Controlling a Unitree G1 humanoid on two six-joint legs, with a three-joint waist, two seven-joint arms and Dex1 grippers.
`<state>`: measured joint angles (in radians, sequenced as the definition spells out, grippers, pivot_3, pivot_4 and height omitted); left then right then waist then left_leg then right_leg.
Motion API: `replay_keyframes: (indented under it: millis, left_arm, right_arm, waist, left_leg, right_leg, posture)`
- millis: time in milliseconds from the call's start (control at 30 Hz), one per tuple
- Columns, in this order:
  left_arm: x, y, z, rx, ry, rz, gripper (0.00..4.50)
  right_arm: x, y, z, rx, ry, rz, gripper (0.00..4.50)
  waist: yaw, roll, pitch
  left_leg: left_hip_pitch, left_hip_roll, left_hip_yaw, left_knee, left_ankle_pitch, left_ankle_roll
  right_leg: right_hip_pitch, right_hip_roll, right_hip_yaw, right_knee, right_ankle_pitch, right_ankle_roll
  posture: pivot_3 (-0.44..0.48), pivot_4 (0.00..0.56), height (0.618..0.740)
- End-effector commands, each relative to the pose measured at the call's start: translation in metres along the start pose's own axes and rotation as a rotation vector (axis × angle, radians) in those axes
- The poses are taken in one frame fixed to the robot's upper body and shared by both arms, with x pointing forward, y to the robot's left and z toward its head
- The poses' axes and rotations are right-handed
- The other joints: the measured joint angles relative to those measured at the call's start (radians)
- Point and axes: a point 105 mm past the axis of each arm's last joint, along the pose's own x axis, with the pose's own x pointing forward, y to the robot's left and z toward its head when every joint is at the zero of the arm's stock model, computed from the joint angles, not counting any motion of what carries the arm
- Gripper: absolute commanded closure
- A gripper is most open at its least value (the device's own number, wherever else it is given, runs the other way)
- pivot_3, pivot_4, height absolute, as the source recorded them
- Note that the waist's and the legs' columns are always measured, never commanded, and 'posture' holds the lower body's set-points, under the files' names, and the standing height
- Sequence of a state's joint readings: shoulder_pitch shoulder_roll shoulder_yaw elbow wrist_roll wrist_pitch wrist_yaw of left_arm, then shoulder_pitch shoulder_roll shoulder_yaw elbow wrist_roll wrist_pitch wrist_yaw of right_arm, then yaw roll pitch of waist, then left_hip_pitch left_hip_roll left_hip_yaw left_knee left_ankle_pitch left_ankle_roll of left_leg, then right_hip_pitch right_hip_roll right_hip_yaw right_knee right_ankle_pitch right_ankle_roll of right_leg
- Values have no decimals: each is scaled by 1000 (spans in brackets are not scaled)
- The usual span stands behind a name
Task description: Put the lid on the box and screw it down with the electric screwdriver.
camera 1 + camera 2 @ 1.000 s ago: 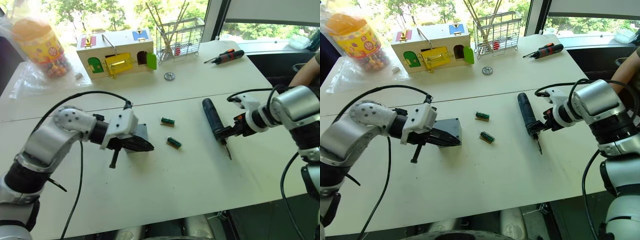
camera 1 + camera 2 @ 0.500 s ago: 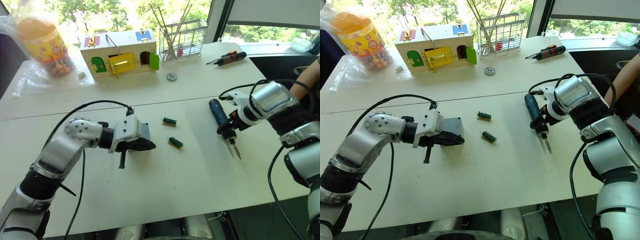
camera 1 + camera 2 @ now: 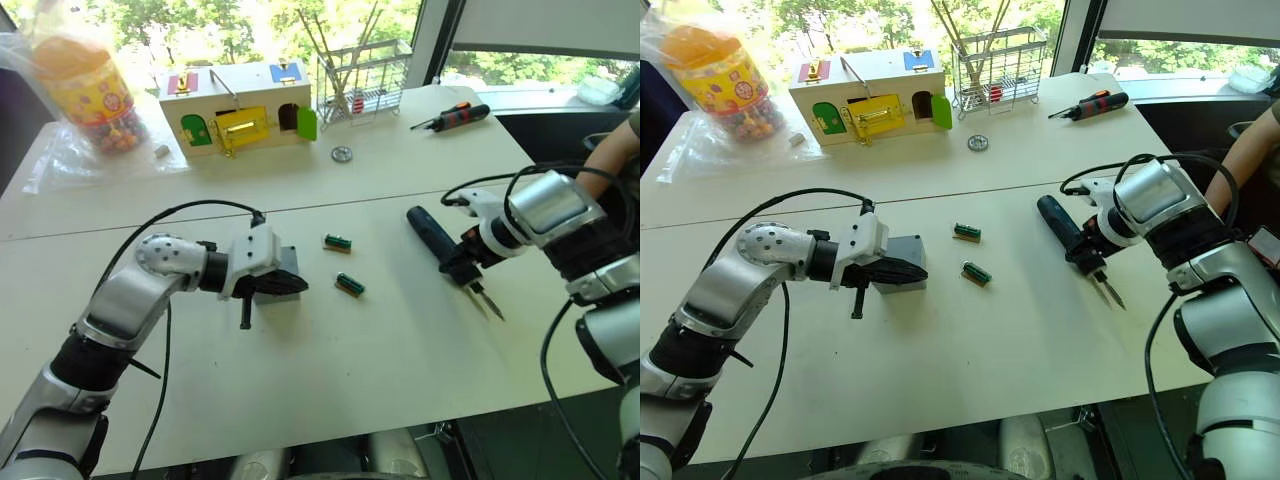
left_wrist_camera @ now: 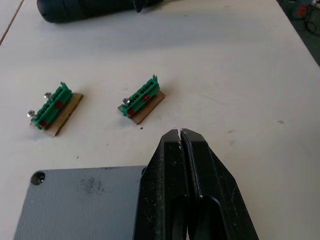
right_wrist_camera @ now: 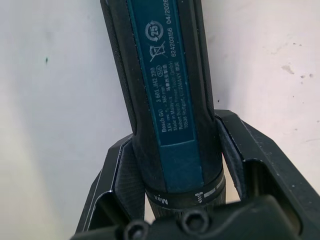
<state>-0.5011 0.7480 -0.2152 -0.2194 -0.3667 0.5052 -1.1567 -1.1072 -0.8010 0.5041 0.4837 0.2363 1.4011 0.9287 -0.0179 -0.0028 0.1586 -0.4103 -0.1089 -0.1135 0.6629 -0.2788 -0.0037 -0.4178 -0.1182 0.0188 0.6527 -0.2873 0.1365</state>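
The grey box stands at the table's middle left. The flat grey lid lies on top of it, a screw showing in one corner. My left gripper is shut, its fingers pressed together low over the lid's edge with nothing between them. On the right, my right gripper is shut on the electric screwdriver near its bit end. The black body sits between the two fingers, and the thin bit points toward the front right of the table.
Two green terminal blocks lie between the box and the screwdriver. At the back are a wooden latch box, a wire rack, a metal disc, an orange-and-black screwdriver and a bagged candy jar. A person's arm is at the right edge.
My right gripper has swung the electric screwdriver, so its bit now points further to the front right. The left gripper stays shut over the lid.
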Motion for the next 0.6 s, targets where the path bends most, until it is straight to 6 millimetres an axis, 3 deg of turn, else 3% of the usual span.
replay_keyframes:
  millis: [33, 100, 200, 300, 400, 467, 533, 600]
  left_arm:
    - [-28, 28, 15, -26, -71, 123, 4500]
    - [-36, 38, 18, -53, -98, 184, 4500]
    - [-49, 43, 18, -118, -133, 223, 4500]
    - [-58, 40, 12, -158, -110, 250, 4500]
    - [-68, 38, 9, -219, -120, 294, 4500]
    - [-68, 30, 7, -244, -106, 304, 4500]
    - [-67, 28, 5, -257, -106, 334, 4500]
    - [-66, 30, 0, -239, -91, 383, 4500]
  right_arm:
    - [-82, 34, 84, -81, -516, 115, 2641]
    - [-117, 59, 110, -149, -837, 184, 2641]
    - [-148, 86, 118, -158, -1179, 202, 2641]
    - [-143, 120, 114, -174, -1304, 203, 2641]
    - [-142, 160, 110, -129, -1419, 360, 2641]
    - [-132, 189, 98, -208, -1479, 469, 2641]
    - [-120, 204, 92, -219, -1511, 535, 2641]
    - [-109, 207, 93, -169, -1538, 551, 2641]
  waist:
    - [-3, 2, 1]
    - [-6, 2, 2]
    - [-16, 1, 1]
    - [-22, 0, 0]
    - [-27, 0, 0]
    - [-27, 0, 0]
    - [-27, 0, 0]
    - [-28, 0, 0]
  left_leg:
    - [-5, 0, 2, 0, 0, 0]
    - [-12, 1, 2, 0, 1, -1]
    - [-15, 2, -1, 2, 3, -5]
    - [-15, 1, -4, 1, 3, -5]
    - [-15, -1, -2, 3, 4, -5]
    - [-14, -1, -2, 4, 4, -5]
    - [-14, -1, -4, 3, 4, -5]
    - [-14, -1, -4, 2, 4, -5]
  right_leg:
    - [-8, 0, 1, 3, 0, 0]
    - [-18, 0, 0, 10, 0, 0]
    - [-24, -1, -2, 14, 0, 0]
    - [-22, -1, -3, 14, 0, 0]
    - [-18, -1, -2, 14, 0, 0]
    - [-18, -1, -1, 14, 0, 0]
    - [-18, 0, -1, 15, 0, 0]
    - [-19, 0, -2, 15, 0, 0]
  posture:
    - [0, 150, 740]
    - [0, 150, 740]
    - [0, 150, 740]
    - [0, 150, 740]
    - [0, 150, 740]
    - [0, 150, 740]
    - [0, 150, 740]
    - [0, 150, 740]
